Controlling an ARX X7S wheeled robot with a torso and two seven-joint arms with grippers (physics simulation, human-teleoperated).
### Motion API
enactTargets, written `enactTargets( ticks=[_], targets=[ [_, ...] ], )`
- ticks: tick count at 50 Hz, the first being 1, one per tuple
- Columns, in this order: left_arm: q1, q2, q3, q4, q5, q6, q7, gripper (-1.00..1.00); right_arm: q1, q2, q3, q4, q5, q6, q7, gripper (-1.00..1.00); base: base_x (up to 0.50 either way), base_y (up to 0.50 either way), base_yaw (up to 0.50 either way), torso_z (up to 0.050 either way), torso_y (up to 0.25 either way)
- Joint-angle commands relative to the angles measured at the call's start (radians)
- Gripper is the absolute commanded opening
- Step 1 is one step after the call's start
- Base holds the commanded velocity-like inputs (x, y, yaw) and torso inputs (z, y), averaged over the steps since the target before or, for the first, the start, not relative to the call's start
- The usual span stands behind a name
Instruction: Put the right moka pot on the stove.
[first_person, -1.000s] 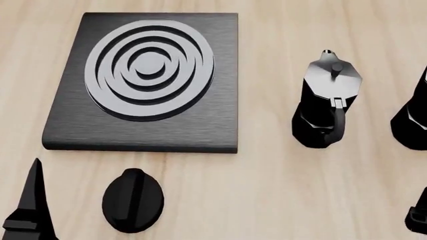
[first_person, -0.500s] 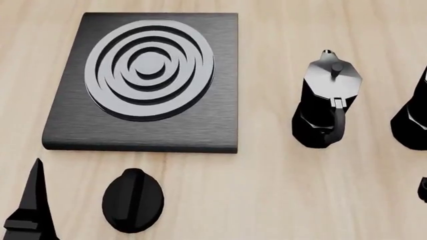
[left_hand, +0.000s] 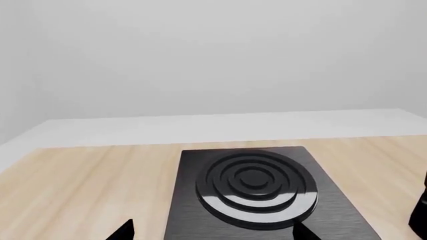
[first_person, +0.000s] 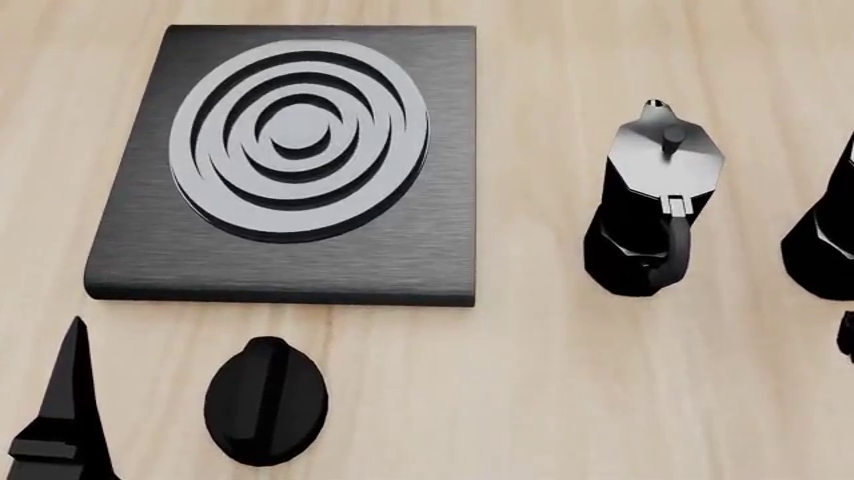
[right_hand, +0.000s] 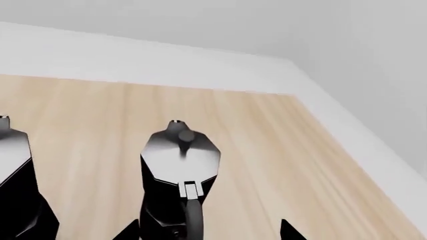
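The right moka pot (right_hand: 180, 175), black and faceted with a grey lid and knob, stands upright on the wooden table, its handle turned toward my right gripper (right_hand: 208, 231). That gripper is open, and the pot's handle and lower body sit just ahead of it, between its fingertips. In the head view the right moka pot (first_person: 827, 235) is cut off by the frame edge, with a bit of the right gripper's finger (first_person: 847, 338) below it. The stove (first_person: 287, 160) lies flat to the left. My left gripper (left_hand: 213, 232) hangs open near the stove (left_hand: 253, 190), holding nothing.
The other moka pot (first_person: 654, 200) stands between the stove and the right pot, and its edge shows as the left pot (right_hand: 13, 185) in the right wrist view. A black oval knob (first_person: 264, 400) lies in front of the stove. The table's edge (right_hand: 347, 125) runs well away from the right pot.
The right gripper's finger has moved up along the head view's right edge toward the right moka pot. The left gripper and both pots stay put.
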Motion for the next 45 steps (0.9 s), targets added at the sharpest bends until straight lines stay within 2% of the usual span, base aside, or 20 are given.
enactTargets(
  ticks=[1, 7, 15, 22, 31, 45],
  targets=[
    [-0.001, -0.003, 0.002, 0.001, -0.002, 0.003, -0.005, 1.00, 0.074, -0.010, -0.062, 0.055, -0.002, 0.049, 0.001, 1.00, 0.00, 0.00, 0.00, 0.000, 0.000],
    [0.002, -0.004, 0.005, -0.002, 0.002, 0.010, -0.004, 1.00, 0.134, -0.011, -0.095, 0.069, 0.004, 0.098, 0.010, 1.00, 0.00, 0.00, 0.00, 0.000, 0.000],
    [0.000, -0.006, 0.005, -0.003, 0.001, 0.013, -0.006, 1.00, 0.134, -0.021, -0.114, 0.082, -0.006, 0.094, 0.005, 1.00, 0.00, 0.00, 0.00, 0.000, 0.000],
    [0.001, -0.008, 0.005, -0.002, 0.002, 0.015, -0.012, 1.00, 0.218, -0.027, -0.148, 0.128, -0.004, 0.139, -0.002, 1.00, 0.00, 0.00, 0.00, 0.000, 0.000],
    [0.000, -0.011, 0.010, -0.004, 0.002, 0.016, -0.013, 1.00, 0.179, -0.043, -0.149, 0.161, -0.026, 0.091, -0.015, 1.00, 0.00, 0.00, 0.00, 0.000, 0.000],
    [0.000, -0.014, 0.012, -0.002, 0.000, 0.020, -0.019, 1.00, 0.260, -0.059, -0.202, 0.250, -0.058, 0.095, -0.049, 1.00, 0.00, 0.00, 0.00, 0.000, 0.000]
  ],
)
